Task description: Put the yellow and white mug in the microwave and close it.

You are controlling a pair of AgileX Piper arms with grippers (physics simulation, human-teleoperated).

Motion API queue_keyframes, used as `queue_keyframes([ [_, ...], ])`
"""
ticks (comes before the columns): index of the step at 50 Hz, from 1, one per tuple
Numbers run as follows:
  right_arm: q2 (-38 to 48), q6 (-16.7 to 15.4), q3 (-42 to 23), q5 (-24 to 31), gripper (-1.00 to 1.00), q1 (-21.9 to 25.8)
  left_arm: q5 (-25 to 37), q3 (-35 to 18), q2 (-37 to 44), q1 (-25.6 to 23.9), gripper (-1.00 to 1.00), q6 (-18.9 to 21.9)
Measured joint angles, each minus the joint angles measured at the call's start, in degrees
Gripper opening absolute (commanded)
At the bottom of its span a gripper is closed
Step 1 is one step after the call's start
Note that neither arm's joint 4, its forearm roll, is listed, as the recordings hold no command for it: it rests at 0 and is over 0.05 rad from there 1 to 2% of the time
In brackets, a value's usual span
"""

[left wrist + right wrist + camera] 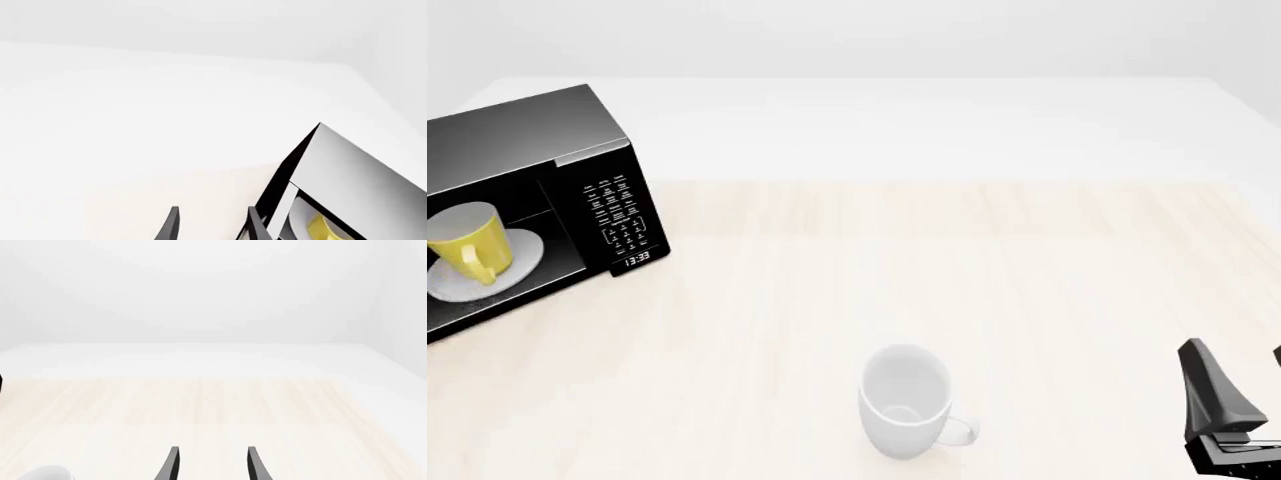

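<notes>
although the small yellow mug with the white interior [467,246] already sits on the white round turntable plate [521,262] inside the large black boxy microwave [521,135], the cavity shows open to the front view and no door is visible there; the door's position cannot be told. the closing step is judged not yet done.

microwave stands at the far left edge of the pale wooden tabletop [988,260], angled so its white-marked button panel [618,215] faces the table centre. mug stands upright, handle toward the near edge, roughly centred on the plate, which should let a door swing past it freely.

left gripper [212,227]: only fingertips show in the left wrist view, apart, nothing between them. it points past a corner of the microwave, with the yellow mug glimpsed inside. it is out of the front view, so its place on the table cannot be told.

right gripper [212,465]: fingers apart, empty, parked near the near right corner, well apart from the microwave; judged idle, since the door is on the left arm's side.

a slightly larger plain white mug [905,402] stands upright near the near edge, mid-table, empty inside, handle toward the right. not part of the task.
</notes>
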Motion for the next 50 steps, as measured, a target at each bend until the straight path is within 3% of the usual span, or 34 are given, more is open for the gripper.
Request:
queue_keyframes([
  [28, 0.0, 0.0, 0.0, 0.0, 1.0, 0.0, -3.8, 2.9, 5.4, 7.6, 1.0, 1.8],
  [50, 0.0, 0.0, 0.0, 0.0, 1.0, 0.0, -5.9, 5.8, 9.9, 10.2, 1.0, 4.3],
])
